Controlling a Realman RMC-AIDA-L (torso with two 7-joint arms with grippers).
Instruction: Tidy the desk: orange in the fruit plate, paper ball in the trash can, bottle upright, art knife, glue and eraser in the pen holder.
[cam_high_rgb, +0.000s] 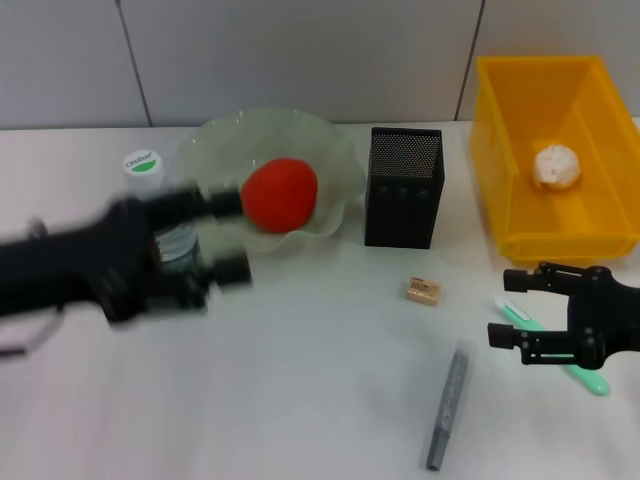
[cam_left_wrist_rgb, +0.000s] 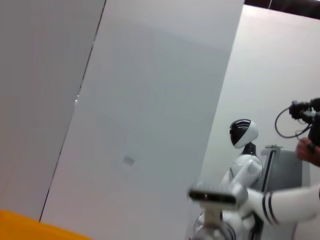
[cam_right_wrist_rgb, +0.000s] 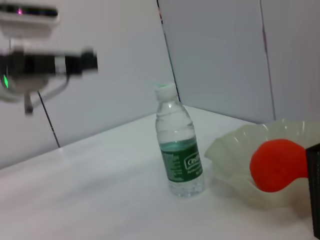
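The orange (cam_high_rgb: 280, 195) lies in the pale-green fruit plate (cam_high_rgb: 335, 150); both also show in the right wrist view, orange (cam_right_wrist_rgb: 276, 165) in plate (cam_right_wrist_rgb: 225, 155). The bottle (cam_right_wrist_rgb: 177, 147) stands upright beside the plate, and my left arm partly hides it in the head view, where its cap (cam_high_rgb: 143, 163) shows. My left gripper (cam_high_rgb: 235, 237) is blurred and open, holding nothing, in front of the plate. The paper ball (cam_high_rgb: 556, 165) rests in the yellow trash can (cam_high_rgb: 495, 150). The eraser (cam_high_rgb: 423, 291) lies in front of the black pen holder (cam_high_rgb: 403, 188). My right gripper (cam_high_rgb: 512, 308) is open over a mint-green pen-shaped item (cam_high_rgb: 590, 380).
A grey stick-shaped item (cam_high_rgb: 449, 405) lies near the table's front edge. I cannot tell which of the grey and green items is the art knife and which the glue. The left wrist view shows wall panels, the edge of the yellow trash can and another robot (cam_left_wrist_rgb: 242, 165) far off.
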